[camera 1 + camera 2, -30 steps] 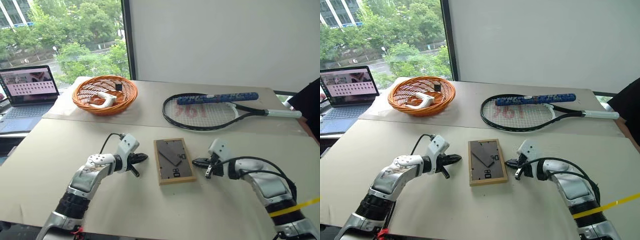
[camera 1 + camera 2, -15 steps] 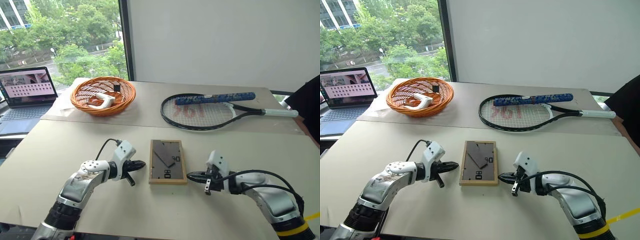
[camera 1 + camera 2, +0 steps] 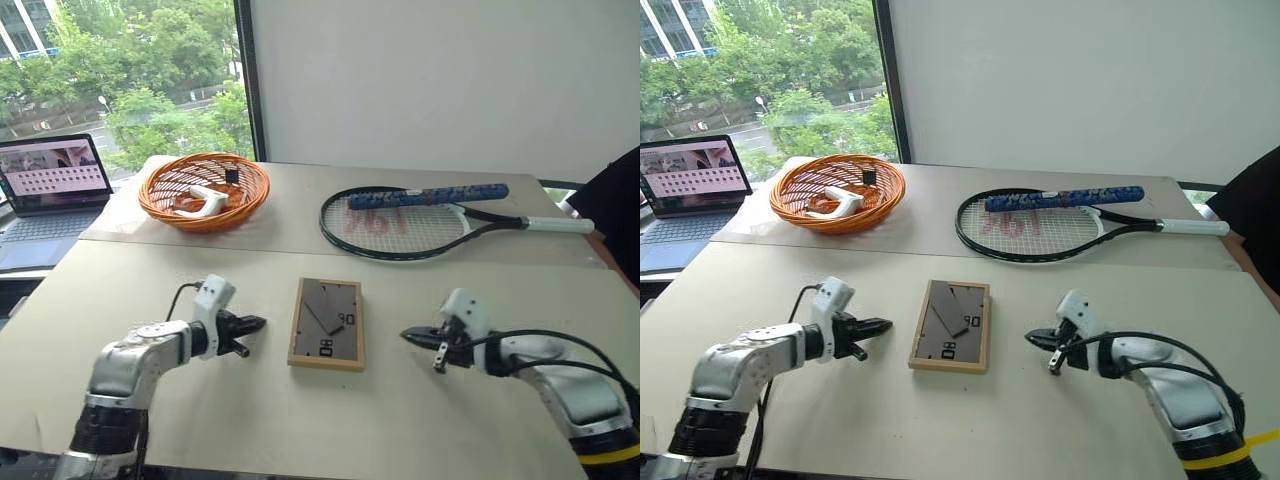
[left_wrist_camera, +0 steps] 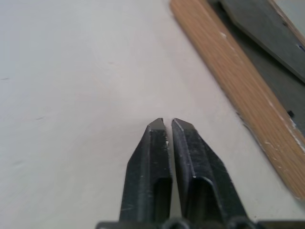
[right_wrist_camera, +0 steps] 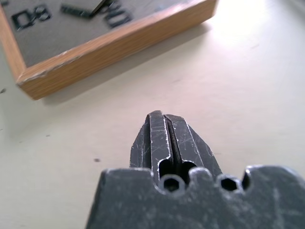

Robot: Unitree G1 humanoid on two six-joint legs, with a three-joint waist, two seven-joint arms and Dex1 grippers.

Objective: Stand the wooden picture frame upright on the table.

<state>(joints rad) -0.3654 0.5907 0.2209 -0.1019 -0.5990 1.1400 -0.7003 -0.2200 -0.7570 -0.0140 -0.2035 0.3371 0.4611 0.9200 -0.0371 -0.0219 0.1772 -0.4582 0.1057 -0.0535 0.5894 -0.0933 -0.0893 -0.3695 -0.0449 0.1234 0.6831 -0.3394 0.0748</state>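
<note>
While both grippers hover low over the middle of the table (image 3: 120, 290), the left gripper (image 3: 252, 325) shows its jaws parted by a sliver, and the right gripper (image 3: 410, 337) is clenched shut on nothing. Between them, at the picture's centre, the wooden picture frame (image 3: 327, 323) lies flat, grey backing up. Farther back sit a tennis racket (image 3: 420, 222) and, upper left, an orange basket (image 3: 204, 189).

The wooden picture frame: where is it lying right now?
In the head views the wooden picture frame lies flat, grey back up, mid-table between the left gripper and right gripper, touching neither, nearer than the tennis racket.
</note>
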